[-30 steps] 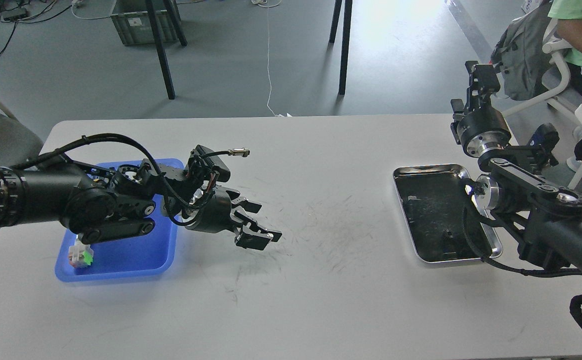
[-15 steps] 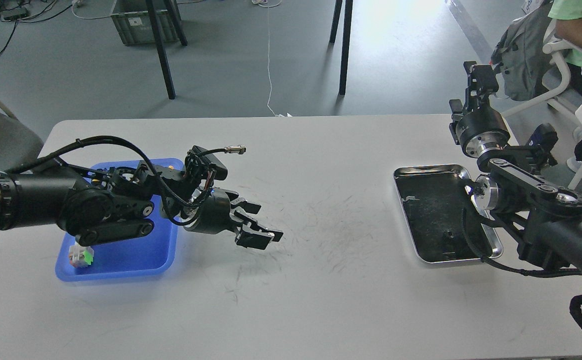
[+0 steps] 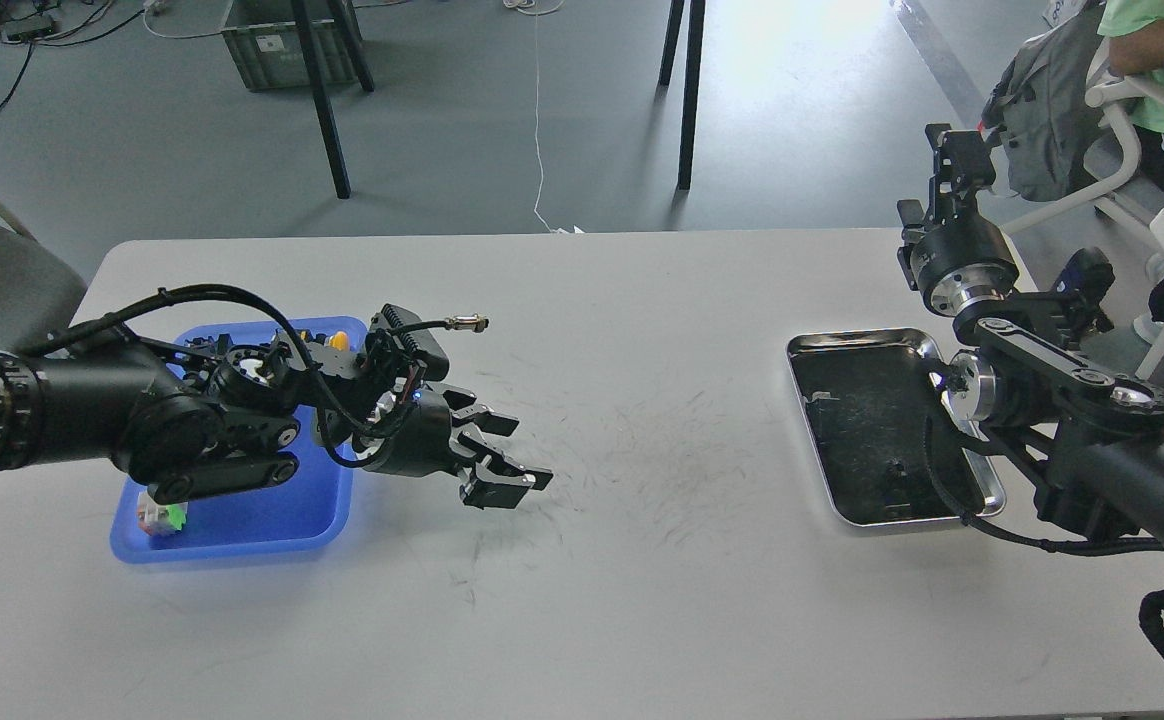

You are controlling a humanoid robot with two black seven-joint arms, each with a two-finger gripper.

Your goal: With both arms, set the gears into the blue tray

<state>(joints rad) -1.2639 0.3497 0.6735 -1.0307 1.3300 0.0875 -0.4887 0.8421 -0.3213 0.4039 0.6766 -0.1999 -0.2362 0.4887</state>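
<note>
The blue tray (image 3: pixel 242 525) lies at the table's left, partly under my left arm. My left gripper (image 3: pixel 502 455) hovers just right of the tray over the bare table, fingers (image 3: pixel 490 421) apart and nothing between them. My right arm comes in from the right beside the steel tray, and its gripper (image 3: pixel 957 165) is raised past the table's far right corner, open with nothing between its fingers. A tiny dark bump (image 3: pixel 893 467) on the steel tray's black inside could be one of the gears, but it is too small to tell.
A steel tray (image 3: pixel 842 338) with a black inside sits at the table's right. In the blue tray lie a green-capped switch (image 3: pixel 164 515) and a yellow-capped one (image 3: pixel 340 341). A seated person (image 3: pixel 1162 70) and a backpack (image 3: pixel 1047 100) are at the far right.
My left gripper has dropped a little and drawn back slightly toward the blue tray, still open. The right arm has hardly moved.
</note>
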